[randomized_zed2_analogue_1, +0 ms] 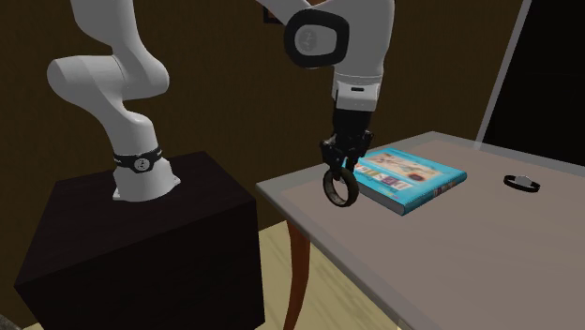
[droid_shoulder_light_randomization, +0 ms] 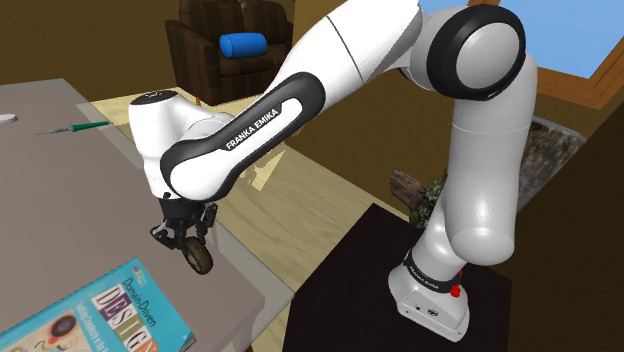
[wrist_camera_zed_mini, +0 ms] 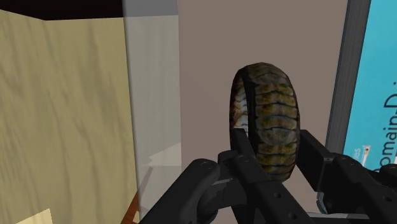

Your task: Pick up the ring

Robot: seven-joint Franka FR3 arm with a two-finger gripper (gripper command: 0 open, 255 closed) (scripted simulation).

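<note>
**Ring clamped in the gripper, over the desk edge**

Ring [droid_shoulder_light_randomization: 201,258] [randomized_zed2_analogue_1: 340,187] [wrist_camera_zed_mini: 267,118] dark and thick, with a mottled brown, scaly band. Gripped by the all-black gripper [droid_shoulder_light_randomization: 188,234] [randomized_zed2_analogue_1: 339,167] [wrist_camera_zed_mini: 277,156], jaws closed on the band from both sides. Stands on edge and hangs just below the jaws, with the hole seen side-on in the wrist view. Positioned over the grey desk [droid_shoulder_light_randomization: 60,200] [randomized_zed2_analogue_1: 487,253] [wrist_camera_zed_mini: 203,76], close to the edge that faces the black stand [droid_shoulder_light_randomization: 400,290] [randomized_zed2_analogue_1: 131,244]. Contact between its lowest rim and the desk top cannot be told.

Just beside it, toward the shoulder view's lower left, lies a flat turquoise book [droid_shoulder_light_randomization: 90,315] [randomized_zed2_analogue_1: 412,178] [wrist_camera_zed_mini: 375,95] with coloured lettering on its cover. Ring and book apart, not touching. Far along the desk, at the shoulder view's upper left, lies a green-handled screwdriver [droid_shoulder_light_randomization: 75,127], well apart from the ring. At the second exterior view's right, also on the desk, sits a small black band [randomized_zed2_analogue_1: 520,183].

Beyond the desk edge lies pale wooden floor [droid_shoulder_light_randomization: 290,210] [wrist_camera_zed_mini: 63,114]. At the far side stands a brown armchair [droid_shoulder_light_randomization: 205,60] with a blue cushion [droid_shoulder_light_randomization: 243,43].
</note>
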